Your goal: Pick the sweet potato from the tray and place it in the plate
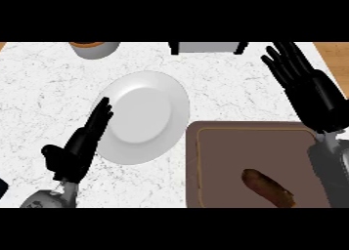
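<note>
On the white marbled counter (40, 93) a round white plate (144, 114) lies left of centre, with nothing on it. Just right of the plate and nearer the view's lower edge sits a brown tray (234, 146) with a raised rim, its left edge close beside the plate's right rim. The sweet potato (267, 188) lies inside the tray, in its near right part, a long brown shape set on a slant, with bare tray floor all round it. It is well apart from the plate, and neither hand touches it. The left hand (76, 149) shows at the plate's left side, fingers straight and close together, pointing away from the robot, and it holds nothing. Its fingertips come up against the plate's left rim, though whether they touch it cannot be told. The right hand (314, 95) shows at the view's right, beyond the tray's far right corner, fingers straight and slightly spread, also holding nothing; its grey forearm runs down along the tray's right edge. At the counter's far edge stand a grey cup (94, 49) with an orange top and, further right, a grey block (206, 47) with dark ends.
</note>
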You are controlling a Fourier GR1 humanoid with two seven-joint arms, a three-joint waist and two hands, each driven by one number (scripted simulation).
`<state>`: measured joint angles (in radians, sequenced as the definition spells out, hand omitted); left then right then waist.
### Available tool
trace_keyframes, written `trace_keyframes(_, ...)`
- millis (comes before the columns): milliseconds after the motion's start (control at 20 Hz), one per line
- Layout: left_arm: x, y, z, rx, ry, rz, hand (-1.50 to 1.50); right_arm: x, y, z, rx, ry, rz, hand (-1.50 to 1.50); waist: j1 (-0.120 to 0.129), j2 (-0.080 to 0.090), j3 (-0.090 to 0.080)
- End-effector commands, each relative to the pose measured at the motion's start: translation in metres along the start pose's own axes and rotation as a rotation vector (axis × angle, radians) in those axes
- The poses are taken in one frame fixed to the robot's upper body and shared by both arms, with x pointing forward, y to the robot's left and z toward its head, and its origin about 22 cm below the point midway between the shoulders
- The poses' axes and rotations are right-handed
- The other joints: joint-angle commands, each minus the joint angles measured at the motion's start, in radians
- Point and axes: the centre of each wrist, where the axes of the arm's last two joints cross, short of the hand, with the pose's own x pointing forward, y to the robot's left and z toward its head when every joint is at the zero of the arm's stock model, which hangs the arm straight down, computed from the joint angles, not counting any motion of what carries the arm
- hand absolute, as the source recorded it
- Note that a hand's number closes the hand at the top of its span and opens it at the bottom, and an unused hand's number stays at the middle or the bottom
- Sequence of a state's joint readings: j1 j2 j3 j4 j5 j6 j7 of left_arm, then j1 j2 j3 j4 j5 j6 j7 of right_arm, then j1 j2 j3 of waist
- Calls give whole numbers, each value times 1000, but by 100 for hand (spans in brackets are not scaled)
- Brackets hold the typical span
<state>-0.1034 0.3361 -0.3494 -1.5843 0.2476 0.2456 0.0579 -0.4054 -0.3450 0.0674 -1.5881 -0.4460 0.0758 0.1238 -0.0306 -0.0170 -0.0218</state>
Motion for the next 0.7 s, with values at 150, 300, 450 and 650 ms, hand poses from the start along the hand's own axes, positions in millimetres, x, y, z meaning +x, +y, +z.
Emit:
trace_keyframes(150,-6,67,13,181,-9,-264,0,10,43,28,309,-25,-77,-150,28,6,23)
trace_keyframes(300,-28,91,30,239,82,-343,0,72,21,26,285,-170,494,-150,-4,-31,11)
trace_keyframes(450,-41,107,53,286,81,-380,0,46,42,80,160,-377,280,-150,-21,-7,23)
trace_keyframes(650,-48,111,60,291,64,-385,0,12,51,140,81,-455,155,-150,-34,2,26)
